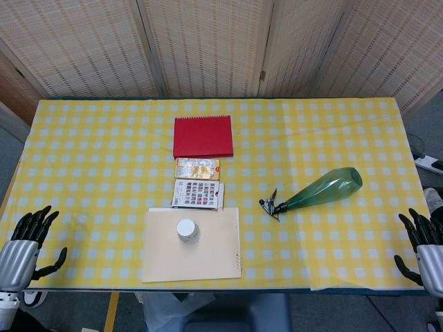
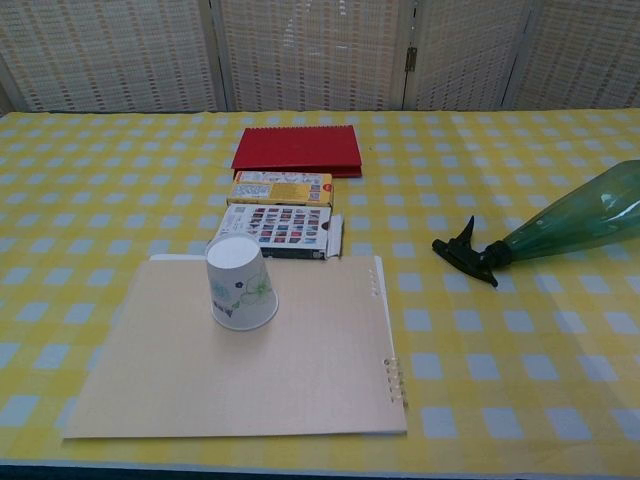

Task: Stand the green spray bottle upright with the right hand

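Note:
The green spray bottle (image 1: 324, 189) lies on its side on the yellow checked tablecloth, right of centre, its black trigger head (image 1: 270, 205) pointing left toward the table's middle. The chest view shows the same bottle (image 2: 582, 218) at the right edge, lying flat. My right hand (image 1: 422, 243) hovers at the table's front right corner, fingers spread, holding nothing, well apart from the bottle. At the front left corner my left hand (image 1: 28, 242) is likewise spread and empty. Neither hand shows in the chest view.
An upturned paper cup (image 1: 187, 230) sits on a beige folder (image 1: 192, 245) at front centre. Behind it lie a patterned box (image 1: 198, 194), a yellow box (image 1: 198, 169) and a red notebook (image 1: 203, 136). Woven screens stand behind the table.

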